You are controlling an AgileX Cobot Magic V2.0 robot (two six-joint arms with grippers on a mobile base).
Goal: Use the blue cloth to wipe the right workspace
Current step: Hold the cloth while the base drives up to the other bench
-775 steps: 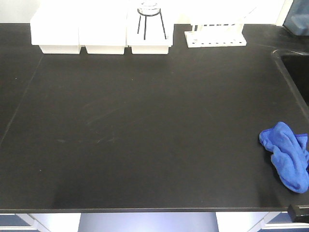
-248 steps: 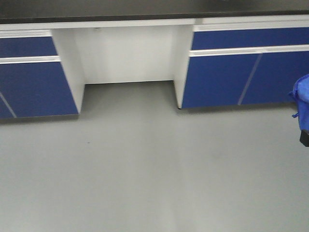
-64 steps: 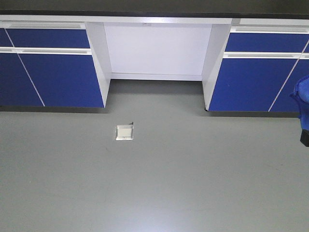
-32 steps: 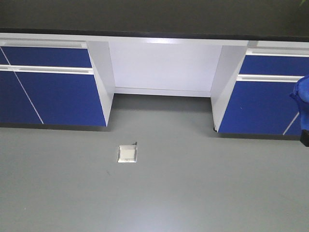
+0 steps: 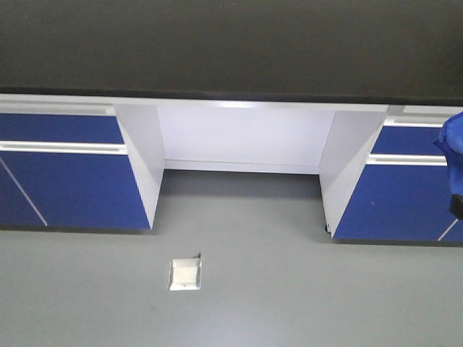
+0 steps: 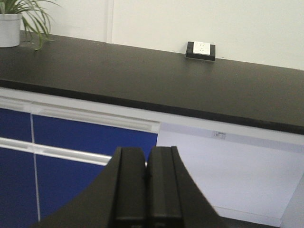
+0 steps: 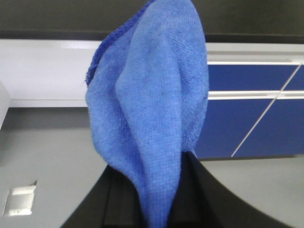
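Note:
The blue cloth (image 7: 152,95) hangs bunched from my right gripper (image 7: 159,209), whose jaws are shut on its lower folds. It also shows as a blue patch (image 5: 454,144) at the right edge of the front view. The right workspace (image 5: 231,43) is a wide matte black benchtop ahead of me, across a stretch of floor. In the left wrist view this benchtop (image 6: 142,80) carries a small black box with a white face (image 6: 200,49) at its back edge. My left gripper (image 6: 145,190) is shut on nothing, held in the air in front of the bench.
Blue cabinets (image 5: 65,181) stand under the bench on both sides of a white knee recess (image 5: 242,137). A square metal floor plate (image 5: 184,275) sits in the grey floor. A potted plant (image 6: 14,21) stands at the benchtop's far left.
The bench has come nearer and slid down the front view, so more of the black top shows. The floor plate moved down. The cloth stays in my right gripper.

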